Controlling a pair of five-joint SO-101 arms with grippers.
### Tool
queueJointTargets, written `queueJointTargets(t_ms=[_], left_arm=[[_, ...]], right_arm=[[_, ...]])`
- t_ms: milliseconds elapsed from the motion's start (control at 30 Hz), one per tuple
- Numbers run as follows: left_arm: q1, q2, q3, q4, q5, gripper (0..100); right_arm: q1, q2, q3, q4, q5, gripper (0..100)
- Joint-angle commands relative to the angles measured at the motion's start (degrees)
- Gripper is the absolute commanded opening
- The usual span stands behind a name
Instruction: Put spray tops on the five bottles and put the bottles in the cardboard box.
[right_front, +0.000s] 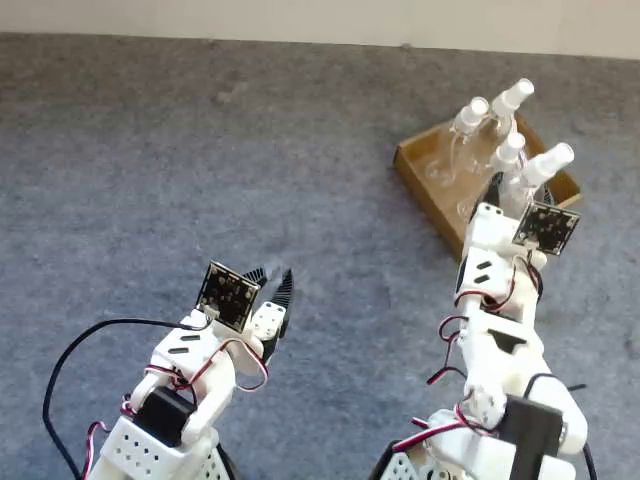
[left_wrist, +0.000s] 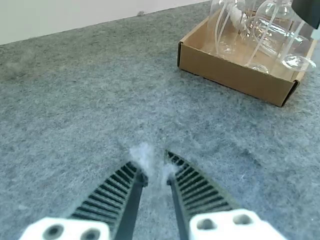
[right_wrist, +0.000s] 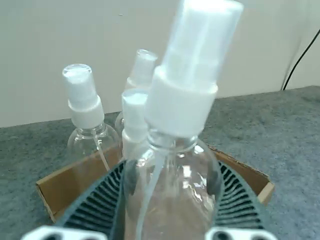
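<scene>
- The right gripper (right_wrist: 167, 200) is clamped on a clear round bottle with a white spray top (right_wrist: 185, 100), held upright over the near right part of the brown cardboard box (right_front: 425, 185), far right in the scene.
- Three more clear capped bottles (right_wrist: 85, 120) stand in the box just beyond it.
- The left gripper (left_wrist: 156, 172) hovers low over the grey felt table (right_front: 150, 150) at near left, jaws slightly apart.

I am recording a tabletop (right_front: 200, 150) covered in grey felt. The cardboard box (left_wrist: 230, 75) is sitting flat on it, far right. Pale fluff (left_wrist: 142, 152) is showing at my left fingers (left_wrist: 117, 190); whether it is lying on the felt is undetermined.
</scene>
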Motion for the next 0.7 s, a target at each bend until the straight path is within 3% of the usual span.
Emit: queueJointTargets(t_ms=[0,667], left_arm=[[-0.84,-0.75,1.19,0.18,-0.53,1],[-0.75,-0.75,1.19,0.18,-0.53,1]], right_arm=[[-0.57,1.27,-3.56,-5.23,0.79,12.7],[-1.71,5.23,-5.67,-5.76,0.79,12.7]])
